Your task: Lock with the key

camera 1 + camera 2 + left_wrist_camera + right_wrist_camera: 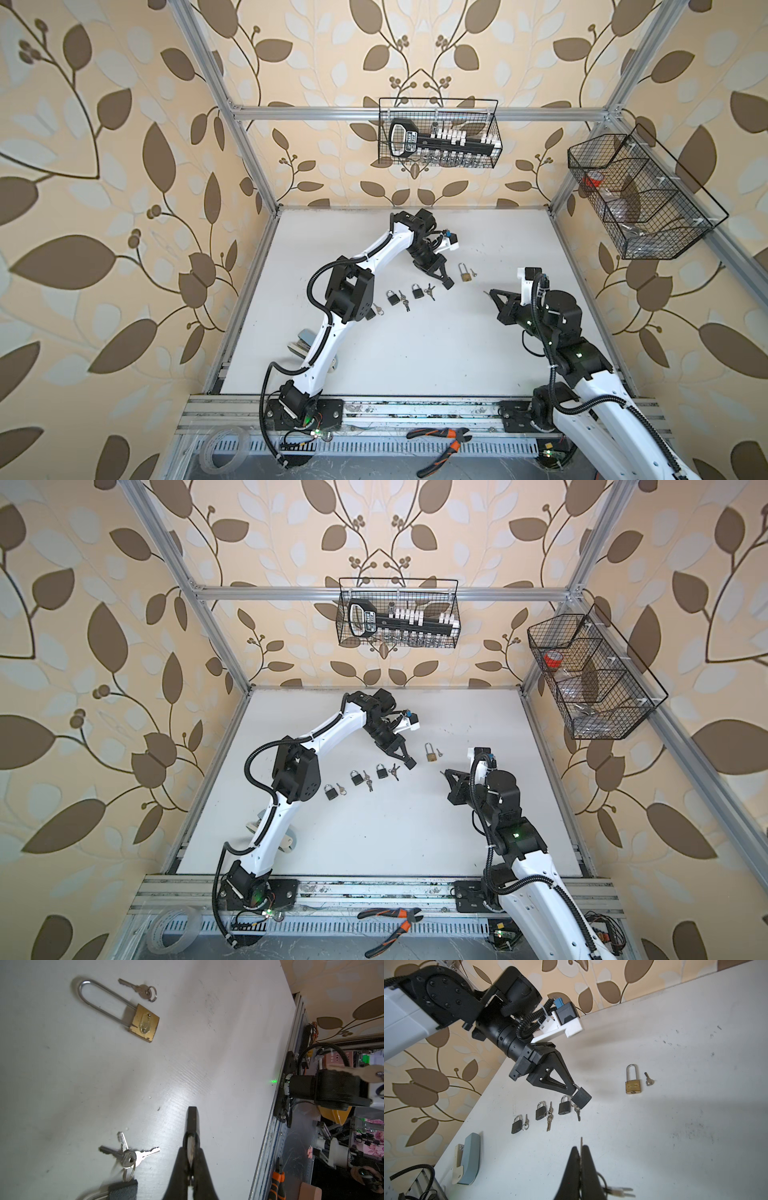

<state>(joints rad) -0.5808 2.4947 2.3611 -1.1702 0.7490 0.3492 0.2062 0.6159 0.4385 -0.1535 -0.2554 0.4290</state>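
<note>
Presently both parts are lifted and apart; I judge this as the approach just before the key goes in

- Nearest me, front rail: orange-handled pliers [455, 445]. No lettering I can make out.
- Right pincer [581, 1150]: clamped tight on the key [581, 1142], blade poking out past the tips and seen edge-on. Spare keys [618, 1190] dangle from its ring underneath.
- Mid counter [415, 353]: three loose black padlocks [356, 777], each with keys beside it. Not my targets, I think.
- Left pincer [574, 1089]: closed on the black padlock [582, 1099], gripped at the shackle end, body hanging tilted above the counter. Whether the shackle is seated I cannot tell.
- Just beyond: brass padlock [464, 273], long shackle, lying flat with its own key [473, 273] alongside. Oval stamp on the body, unreadable.
- Back wall: wire basket [438, 99] holding a key-shaped socket rack [405, 137]. It has a label, too blurred to read.

Next move, as I see it: close the gap, turn the padlock's bottom face toward the blade, line the blade up with the keyway, push in, then twist. This calls for fine alignment, since the blade is thin and the padlock could swing on its shackle
</note>
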